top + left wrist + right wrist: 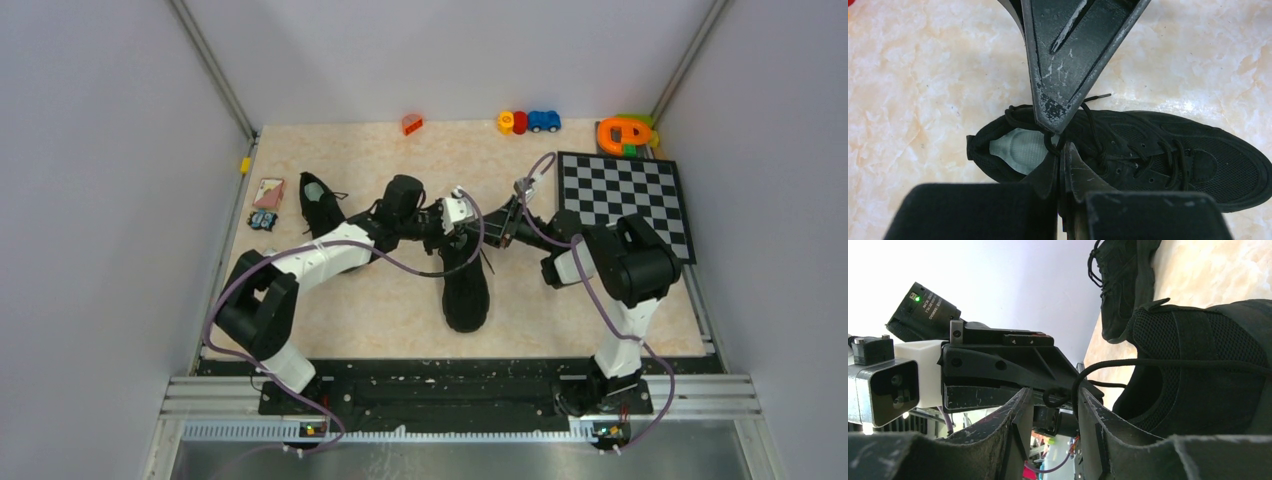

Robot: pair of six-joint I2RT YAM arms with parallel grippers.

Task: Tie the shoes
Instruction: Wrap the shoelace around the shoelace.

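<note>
One black shoe (pixel 466 288) lies mid-table, its heel away from the arm bases. The other shoe (pixel 320 204) lies at the back left and also shows in the right wrist view (pixel 1120 285). In the left wrist view the near shoe (pixel 1168 150) shows its pale insole (pixel 1015 147). My left gripper (pixel 1062 148) is shut on a loop of its black lace (pixel 1052 145) above the heel opening; from above it sits here (pixel 470 232). My right gripper (pixel 1054 392) is open, its fingers either side of that lace loop (pixel 1057 399). It meets the left gripper from the right (pixel 500 232).
A checkerboard (pixel 625 200) lies at the right. Small toys (pixel 520 122), an orange toy (pixel 625 133) and a red block (pixel 412 124) line the back edge. Cards (pixel 268 192) and a small object (pixel 263 220) lie at the left. Walls close in both sides.
</note>
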